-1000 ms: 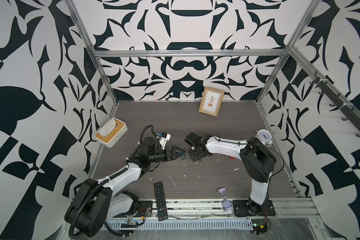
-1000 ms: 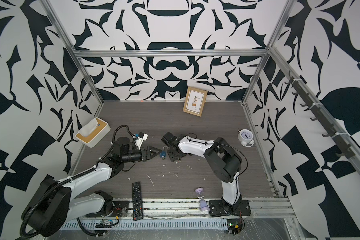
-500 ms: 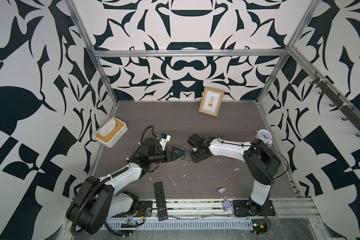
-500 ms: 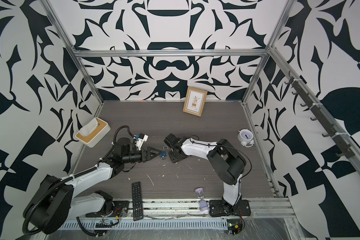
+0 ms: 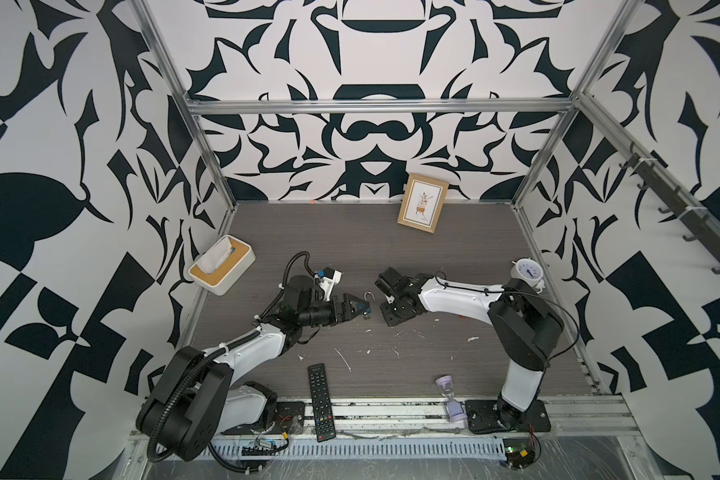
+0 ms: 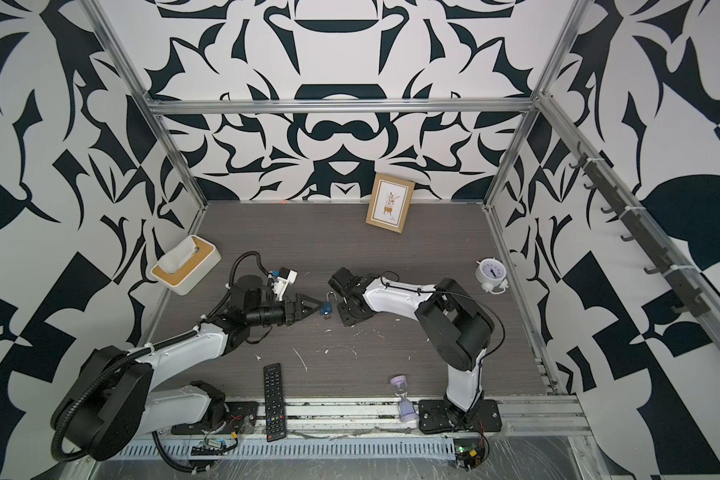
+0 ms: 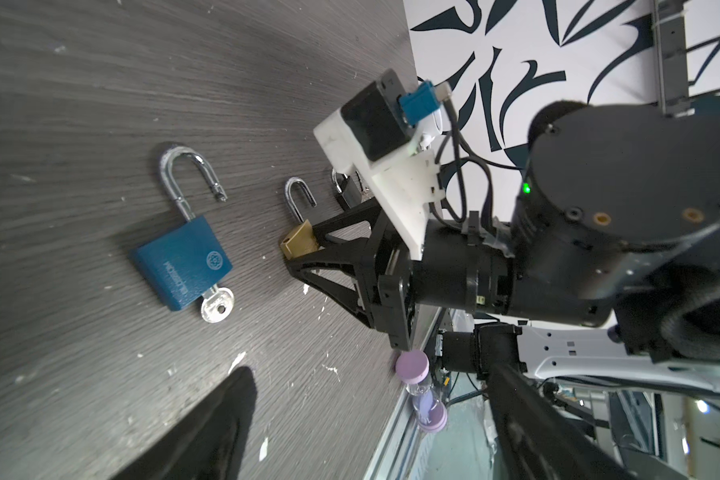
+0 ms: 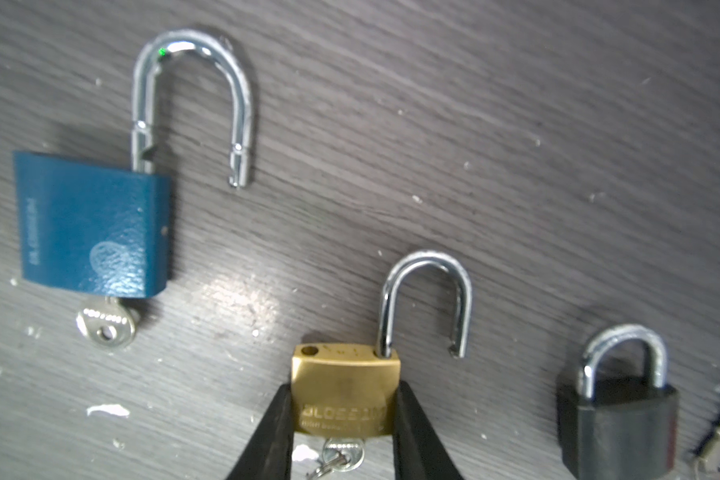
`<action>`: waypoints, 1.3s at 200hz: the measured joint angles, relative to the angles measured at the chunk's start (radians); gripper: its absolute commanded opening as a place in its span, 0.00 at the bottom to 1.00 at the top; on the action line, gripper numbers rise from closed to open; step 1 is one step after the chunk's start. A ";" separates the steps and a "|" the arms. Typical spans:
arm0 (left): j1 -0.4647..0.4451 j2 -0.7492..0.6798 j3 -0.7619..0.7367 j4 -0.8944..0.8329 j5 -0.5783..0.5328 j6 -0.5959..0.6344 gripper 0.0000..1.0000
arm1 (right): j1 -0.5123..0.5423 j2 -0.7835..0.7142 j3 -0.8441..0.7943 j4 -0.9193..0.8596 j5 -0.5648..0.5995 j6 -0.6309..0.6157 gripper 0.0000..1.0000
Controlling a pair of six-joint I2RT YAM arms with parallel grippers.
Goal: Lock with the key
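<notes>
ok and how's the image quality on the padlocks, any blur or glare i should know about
Right wrist view: soft overall, blue padlock lettering smeared, glare patch on the table near the brass padlock. Left wrist view: blue padlock sharp, left fingers a dark blur. Both top views: wide-angle, padlocks tiny.

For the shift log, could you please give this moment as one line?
left gripper: open, empty | right gripper: shut on brass padlock | shackle: open | key: inserted

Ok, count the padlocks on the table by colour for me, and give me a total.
Blue padlock: 1
Brass padlock: 1
Black padlock: 1
Total: 3
</notes>
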 measured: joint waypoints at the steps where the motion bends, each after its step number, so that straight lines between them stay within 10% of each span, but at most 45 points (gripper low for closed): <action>1: 0.001 0.003 0.000 0.000 0.001 0.000 0.86 | 0.000 0.000 0.000 0.000 0.000 -0.001 0.00; 113: 0.010 0.032 0.033 -0.016 0.070 -0.004 0.83 | 0.001 -0.307 -0.074 0.006 -0.201 -0.262 0.00; 260: -0.014 0.065 0.047 0.022 0.207 -0.037 0.52 | 0.110 -0.333 -0.007 -0.010 -0.244 -0.347 0.00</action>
